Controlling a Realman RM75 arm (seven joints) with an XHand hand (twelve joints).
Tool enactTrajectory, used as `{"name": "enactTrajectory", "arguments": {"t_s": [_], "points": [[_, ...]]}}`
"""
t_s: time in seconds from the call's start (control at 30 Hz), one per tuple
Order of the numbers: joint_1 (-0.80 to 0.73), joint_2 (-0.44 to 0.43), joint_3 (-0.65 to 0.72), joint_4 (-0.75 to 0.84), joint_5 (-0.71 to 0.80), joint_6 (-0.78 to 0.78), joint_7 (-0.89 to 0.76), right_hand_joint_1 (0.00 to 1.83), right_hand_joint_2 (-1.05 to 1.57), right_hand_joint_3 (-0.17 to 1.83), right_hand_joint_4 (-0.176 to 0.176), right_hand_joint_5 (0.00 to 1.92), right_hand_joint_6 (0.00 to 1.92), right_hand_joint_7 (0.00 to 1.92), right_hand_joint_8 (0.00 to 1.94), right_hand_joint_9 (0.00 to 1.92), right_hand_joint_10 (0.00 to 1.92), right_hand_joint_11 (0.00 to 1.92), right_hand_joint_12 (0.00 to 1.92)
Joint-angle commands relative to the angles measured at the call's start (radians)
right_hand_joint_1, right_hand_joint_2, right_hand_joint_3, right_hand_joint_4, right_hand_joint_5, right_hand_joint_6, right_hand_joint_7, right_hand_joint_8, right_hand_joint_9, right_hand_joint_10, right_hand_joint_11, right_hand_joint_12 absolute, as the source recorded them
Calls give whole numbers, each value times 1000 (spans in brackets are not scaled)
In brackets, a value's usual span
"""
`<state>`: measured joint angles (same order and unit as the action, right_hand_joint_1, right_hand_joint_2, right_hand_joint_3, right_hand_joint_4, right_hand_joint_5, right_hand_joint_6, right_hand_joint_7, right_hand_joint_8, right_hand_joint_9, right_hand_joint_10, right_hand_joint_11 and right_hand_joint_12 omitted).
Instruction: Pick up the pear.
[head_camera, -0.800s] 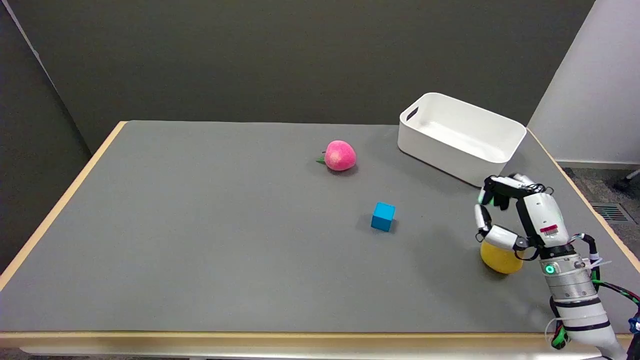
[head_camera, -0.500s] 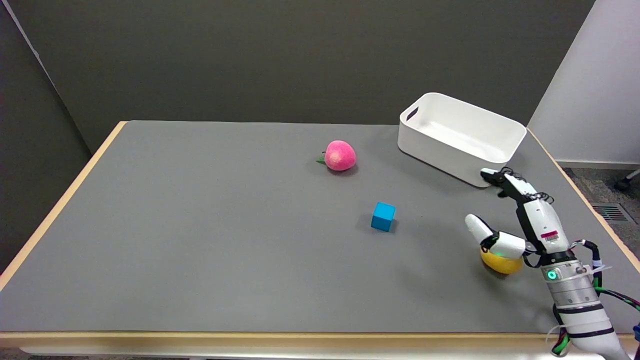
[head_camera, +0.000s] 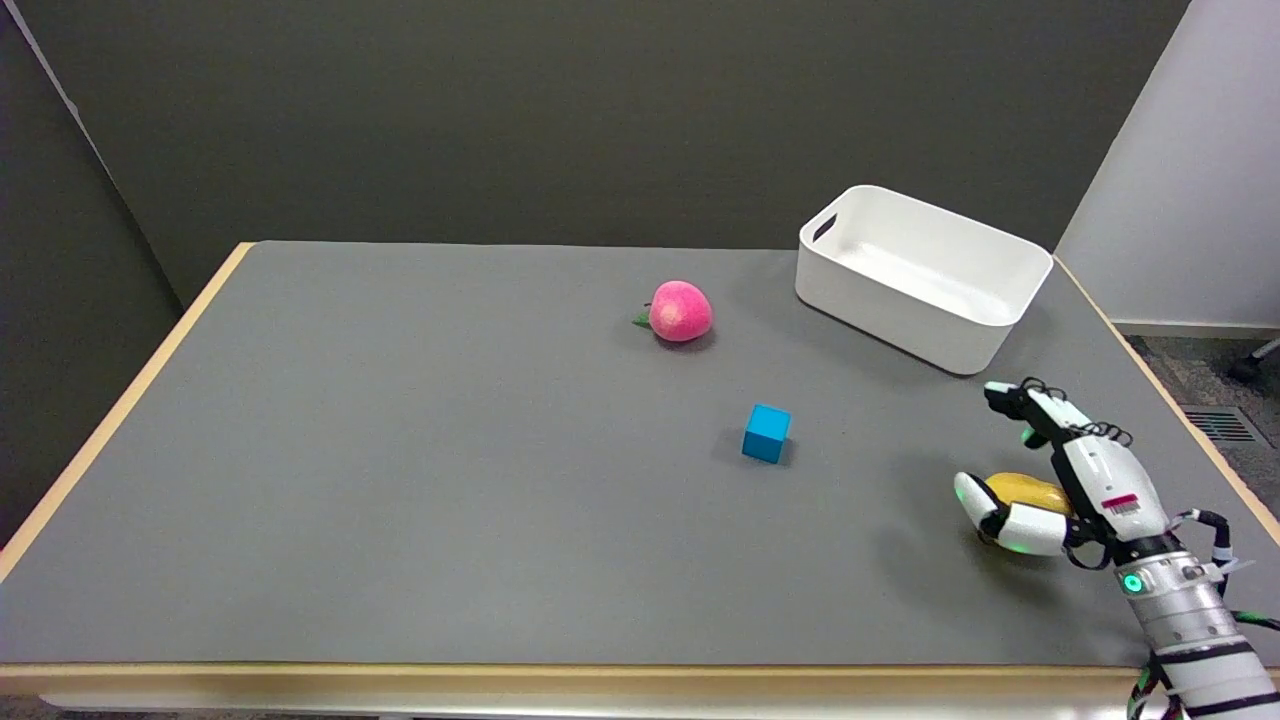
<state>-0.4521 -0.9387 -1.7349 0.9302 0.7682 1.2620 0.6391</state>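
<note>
While the right arm reached in from the lower right corner of the head view, its right hand (head_camera: 1065, 480) lay low over the grey table (head_camera: 400, 480) with fingers spread wide and nothing gripped. The thumb curved along the near side of the pear (head_camera: 1020, 491), and the other fingers (head_camera: 1010, 402) stretched out past its far side toward the bin, so the fruit sat in the gap between them; whether the thumb actually touched it could not be told. The single yellow pear rested on the tabletop near the right edge, partly hidden by the palm. One white plastic bin (head_camera: 925, 300) with a handle slot stood at the far right corner, set at an angle and well apart from the hand. One blue cube (head_camera: 767, 433) sat near the middle of the table, to the left of the pear. One pink peach (head_camera: 680, 311) with a small green leaf lay farther back, beyond the cube. The table had a pale wooden rim, and a dark wall stood behind it.
</note>
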Motion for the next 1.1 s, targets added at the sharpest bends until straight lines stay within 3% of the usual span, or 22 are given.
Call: {"name": "enactTrajectory", "arguments": {"t_s": [0.03,0.33,0.6,0.63,0.7,0.73,0.77,0.8,0.9,0.97,1.1], "points": [[-146,4,75,68,36,-80,-94,648,579,883,-64,295,536,406,522,253,938,340,1620],[-152,4,69,69,37,-46,-92,629,578,878,-63,297,540,413,532,273,959,362,1642],[-143,1,63,56,29,-12,-105,627,585,873,-66,326,595,511,681,422,1131,484,1746],[-134,-1,55,49,30,8,-124,665,593,881,-73,354,655,573,787,490,1200,506,1774],[-114,-6,34,31,31,61,-159,828,701,820,-100,482,949,747,1192,688,1442,519,1867],[-94,-10,14,15,32,107,-176,955,957,542,-108,622,1310,770,1543,740,1651,388,1903],[-84,-10,5,6,36,129,-178,1018,1070,430,-102,702,1494,803,1762,785,1788,313,1921],[-69,-13,-5,-13,37,159,-175,1014,1023,508,-77,724,1492,855,1862,832,1864,296,1921],[-50,-13,-24,-35,37,181,-170,1009,972,578,-37,756,1474,979,1941,951,1921,311,1921],[-45,-12,-30,-38,37,179,-170,1014,953,583,-15,781,1441,1017,1941,1000,1921,436,1921],[-34,-10,-37,-40,37,174,-170,1018,929,603,1,803,1416,1059,1941,1050,1921,581,1921]]}}
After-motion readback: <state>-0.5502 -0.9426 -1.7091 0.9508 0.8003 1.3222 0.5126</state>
